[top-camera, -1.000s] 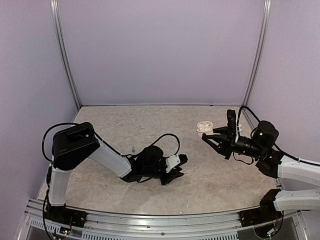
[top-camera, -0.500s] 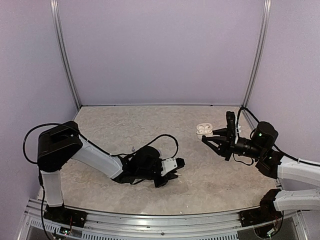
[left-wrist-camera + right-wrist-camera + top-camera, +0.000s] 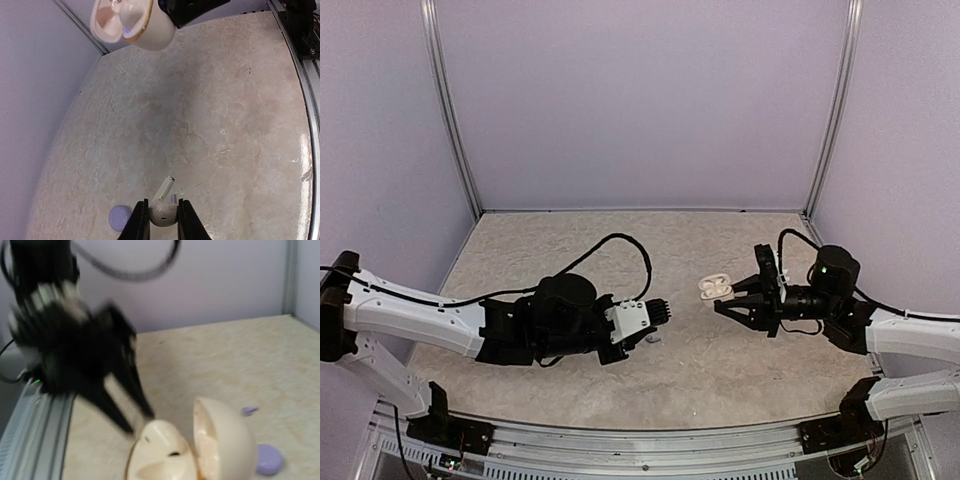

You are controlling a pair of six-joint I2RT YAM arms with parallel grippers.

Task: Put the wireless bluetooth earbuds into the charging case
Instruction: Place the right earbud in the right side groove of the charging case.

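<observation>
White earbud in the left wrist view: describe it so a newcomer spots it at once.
Find the left claw at the bottom edge. The white bud is pinched in it, stem pointing up. Unlike the lilac object beside it, it is white and gripped.

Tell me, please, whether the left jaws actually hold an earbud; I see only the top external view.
Observer: Yes. The left wrist view shows a white earbud pinched between the left jaws, its stem pointing forward past them.
Operator: Thank you. Which way does the case open?
Observer: The white charging case, held in the right jaws, is open with its hollows facing the left wrist camera.
Operator: And the speck near the left jaws?
Observer: A rounded lilac object lying on the table beside them.
</observation>
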